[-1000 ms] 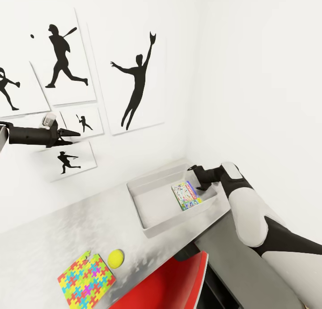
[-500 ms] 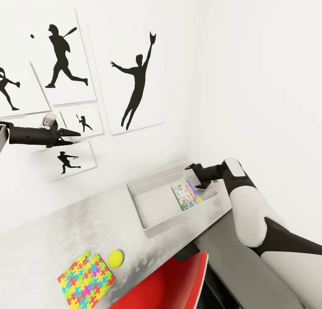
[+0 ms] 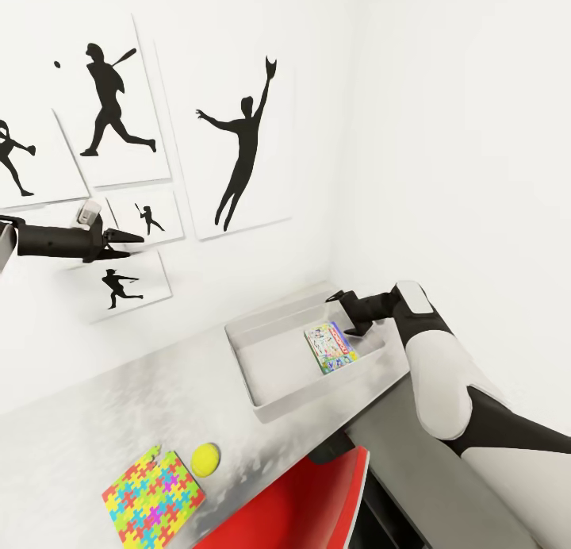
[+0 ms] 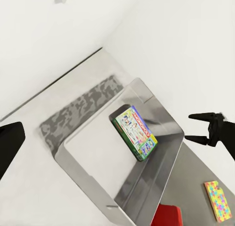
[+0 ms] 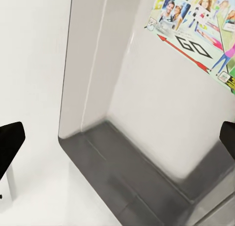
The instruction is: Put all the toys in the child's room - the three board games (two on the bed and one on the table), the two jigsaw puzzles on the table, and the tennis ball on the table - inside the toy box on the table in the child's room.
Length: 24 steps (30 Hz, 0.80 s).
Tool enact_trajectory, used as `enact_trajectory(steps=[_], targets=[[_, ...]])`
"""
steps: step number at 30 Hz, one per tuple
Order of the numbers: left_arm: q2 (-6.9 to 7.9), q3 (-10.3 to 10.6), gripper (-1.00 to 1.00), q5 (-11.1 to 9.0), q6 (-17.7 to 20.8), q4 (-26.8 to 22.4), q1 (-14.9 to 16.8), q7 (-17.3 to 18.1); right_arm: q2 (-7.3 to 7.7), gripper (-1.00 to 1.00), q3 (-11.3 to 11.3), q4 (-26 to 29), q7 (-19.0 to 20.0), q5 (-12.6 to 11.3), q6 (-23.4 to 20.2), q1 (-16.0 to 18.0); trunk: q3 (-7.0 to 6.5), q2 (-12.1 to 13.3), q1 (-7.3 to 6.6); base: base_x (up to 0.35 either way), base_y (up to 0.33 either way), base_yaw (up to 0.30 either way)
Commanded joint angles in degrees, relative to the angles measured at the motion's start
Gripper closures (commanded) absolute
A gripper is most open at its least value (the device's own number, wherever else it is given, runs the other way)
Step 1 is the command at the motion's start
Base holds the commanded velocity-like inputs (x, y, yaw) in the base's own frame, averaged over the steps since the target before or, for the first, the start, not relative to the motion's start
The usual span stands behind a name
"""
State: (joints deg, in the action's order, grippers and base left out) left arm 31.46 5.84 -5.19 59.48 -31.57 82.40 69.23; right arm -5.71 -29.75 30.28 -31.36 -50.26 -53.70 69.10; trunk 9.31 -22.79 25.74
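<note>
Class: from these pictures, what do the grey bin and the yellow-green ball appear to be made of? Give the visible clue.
Shallow grey toy box: probably moulded plastic or painted metal; smooth walls with a soft sheen, thick rounded rim. Small yellow-green tennis ball: probably felt over rubber; matt, no highlight, though too small to see fuzz.

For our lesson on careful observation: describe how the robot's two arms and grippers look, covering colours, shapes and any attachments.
The right arm has bulky, rounded white shells joined by black sections, narrowing to a black wrist. The right gripper is black with two thin pointed fingers. The left arm is a slim black tube carrying a small light grey block on top; the left gripper is black and tapers to points.
</note>
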Motion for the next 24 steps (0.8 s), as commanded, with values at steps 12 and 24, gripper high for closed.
enact_trajectory(steps=[12,24], targets=[[0.09,0.3,-1.0,-0.5,0.5,0.0,0.1,0.0,-0.1,-1.0,-0.3,0.1,-0.5,-0.5,-0.2,0.1,0.13,-0.1,0.04,-0.086,0.0,0.0],[0.09,0.4,-1.0,-0.5,0.5,0.0,0.1,1.0,-0.09,-1.0,-0.3,0.1,-0.3,-0.5,-0.3,0.1,0.13,-0.1,0.04,-0.035,0.0,0.0]])
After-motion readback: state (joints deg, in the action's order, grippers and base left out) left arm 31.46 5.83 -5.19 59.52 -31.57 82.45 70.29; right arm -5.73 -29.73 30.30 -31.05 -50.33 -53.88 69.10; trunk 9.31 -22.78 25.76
